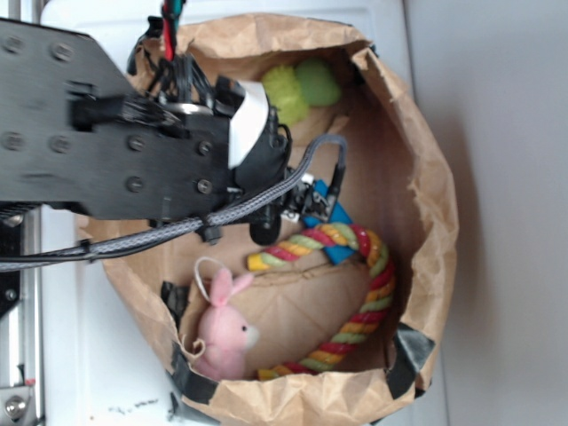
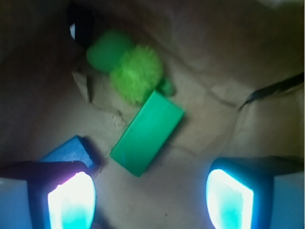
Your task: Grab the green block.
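Observation:
The green block (image 2: 147, 132) is a flat green slab lying slantwise on the brown paper floor, in the middle of the wrist view. My gripper (image 2: 150, 200) hangs just short of it, open, with nothing between its two glowing pads (image 2: 71, 200). The block's near corner lies a little ahead of the gap between the fingers. In the exterior view the arm and gripper (image 1: 302, 200) reach down into the paper bag and hide the green block.
A blue block (image 2: 66, 150) lies by the left finger. A fuzzy lime plush toy (image 2: 136, 71) sits beyond the green block. The crumpled paper bag (image 1: 426, 177) walls everything in. It also holds a coloured twisted cane (image 1: 373, 284) and a pink bunny (image 1: 222, 328).

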Robot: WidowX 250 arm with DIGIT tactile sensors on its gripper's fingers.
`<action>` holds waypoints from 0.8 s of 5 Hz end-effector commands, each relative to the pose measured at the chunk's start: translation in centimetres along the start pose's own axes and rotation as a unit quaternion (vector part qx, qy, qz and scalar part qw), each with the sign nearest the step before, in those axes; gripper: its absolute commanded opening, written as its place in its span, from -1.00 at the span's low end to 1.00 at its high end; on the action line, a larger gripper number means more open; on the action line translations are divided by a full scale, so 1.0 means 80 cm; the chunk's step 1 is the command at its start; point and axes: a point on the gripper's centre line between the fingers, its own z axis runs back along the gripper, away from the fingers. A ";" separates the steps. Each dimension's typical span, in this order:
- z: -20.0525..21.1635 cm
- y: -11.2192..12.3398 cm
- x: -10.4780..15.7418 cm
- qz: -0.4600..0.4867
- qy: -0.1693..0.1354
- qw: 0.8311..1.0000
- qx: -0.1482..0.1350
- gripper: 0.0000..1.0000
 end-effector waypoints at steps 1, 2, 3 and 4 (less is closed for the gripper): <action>-0.022 -0.012 0.017 0.008 0.023 1.000 -0.016 1.00; -0.020 -0.015 0.024 0.021 0.053 0.998 -0.024 1.00; -0.026 -0.019 0.024 0.023 0.054 0.998 -0.020 1.00; -0.032 -0.024 0.030 0.073 0.054 0.996 0.004 1.00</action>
